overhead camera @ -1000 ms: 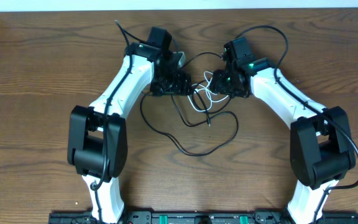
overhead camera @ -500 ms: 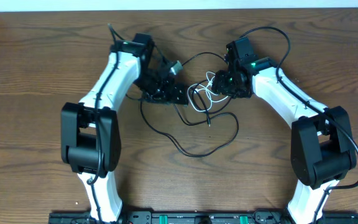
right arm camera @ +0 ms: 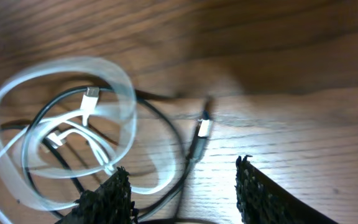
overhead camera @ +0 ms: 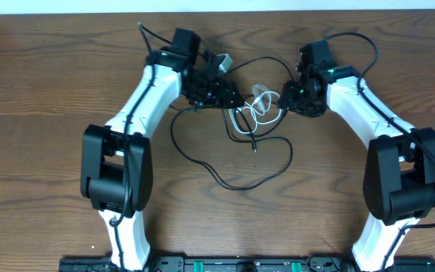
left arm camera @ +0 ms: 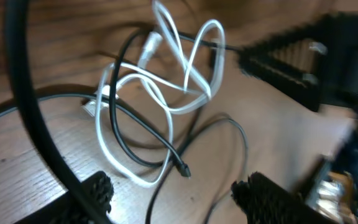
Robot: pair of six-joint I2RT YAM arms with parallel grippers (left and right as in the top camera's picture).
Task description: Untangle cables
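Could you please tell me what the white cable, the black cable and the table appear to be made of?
White cable: probably a plastic jacket, smooth and slightly glossy; it bends in soft loops.
Black cable: likely a rubbery or plastic jacket, fairly matte, ending in a plug tip that glints like metal.
Table: wood or wood-look laminate, brown with visible grain and a light sheen.

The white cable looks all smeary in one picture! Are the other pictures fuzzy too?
Right wrist view: the white cable is smeared into soft bands, and glare brightens the table. Left wrist view: the cable is sharper, but the right side of the picture is fuzzy. Overhead view: crisp except for a smeared loop of the white cable, with even light.
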